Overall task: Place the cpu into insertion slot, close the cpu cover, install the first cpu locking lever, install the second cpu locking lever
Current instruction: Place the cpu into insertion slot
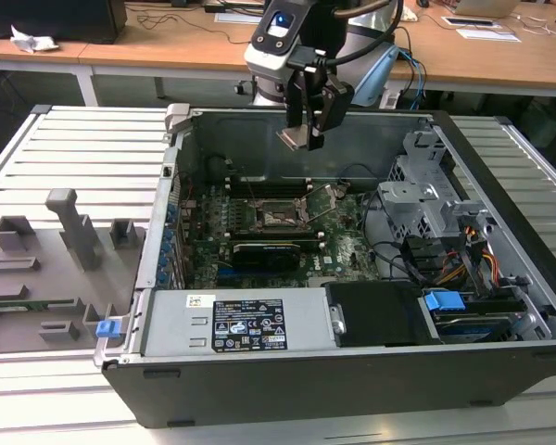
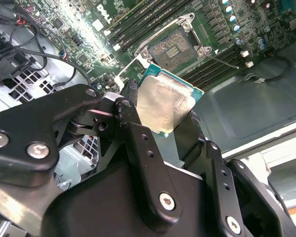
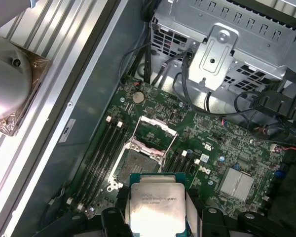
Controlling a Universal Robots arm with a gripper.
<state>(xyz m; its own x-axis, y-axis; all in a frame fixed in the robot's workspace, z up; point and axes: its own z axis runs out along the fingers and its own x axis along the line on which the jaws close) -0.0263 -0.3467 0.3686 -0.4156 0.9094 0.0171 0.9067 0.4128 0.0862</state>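
Observation:
My gripper (image 1: 308,133) hangs above the open computer case, shut on the cpu (image 2: 164,102), a flat square chip with a silvery-grey top and green edge. Both wrist views show the cpu (image 3: 155,206) pinched between the two black fingers (image 2: 133,113). The insertion slot (image 1: 280,216) lies below on the green motherboard, a dark square socket with a silver rim (image 2: 173,48) (image 3: 133,163). The cpu cover (image 3: 155,134) stands swung open beside the slot. A thin locking lever (image 2: 222,60) sticks out next to the socket. The cpu is held well above the slot, apart from it.
Long black memory slots (image 3: 101,153) flank the socket. A black graphics card (image 1: 273,252) lies in front of it. A silver drive cage (image 1: 426,199) and cables fill the exterior view's right of the case. A grey fixture block (image 1: 51,264) sits outside the case on the exterior view's left.

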